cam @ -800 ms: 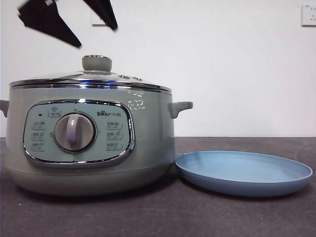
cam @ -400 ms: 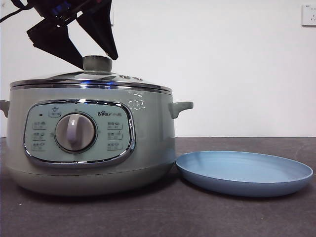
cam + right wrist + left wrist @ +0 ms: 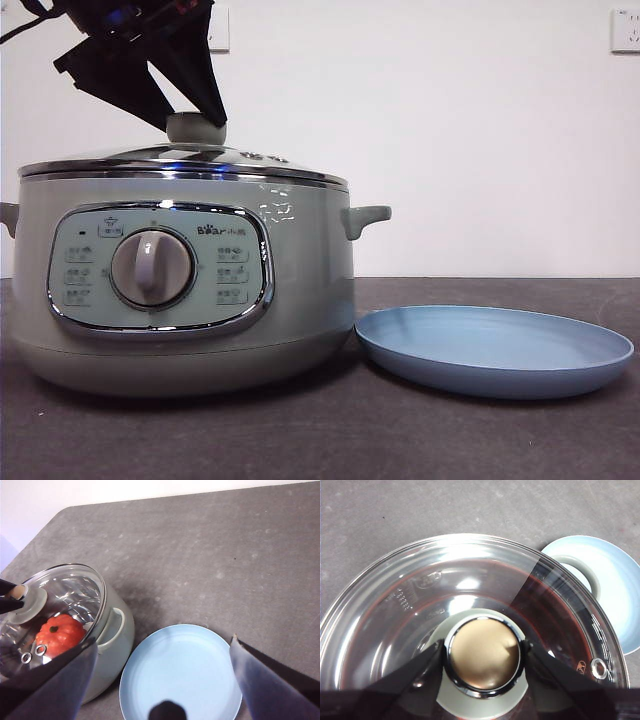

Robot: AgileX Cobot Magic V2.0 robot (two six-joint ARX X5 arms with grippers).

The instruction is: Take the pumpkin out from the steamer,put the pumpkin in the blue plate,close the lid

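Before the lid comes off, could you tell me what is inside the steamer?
Through the glass lid, the pumpkin sits inside the steamer. The left gripper straddles the knob. The steamer's floor is hidden.

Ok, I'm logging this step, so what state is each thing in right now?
lid: on the steamer, shut.
steamer: closed, upright.
pumpkin: inside the steamer, under the glass.
blue plate: empty, beside the steamer.
left gripper: closed on the lid knob.
right gripper: open, above the plate.
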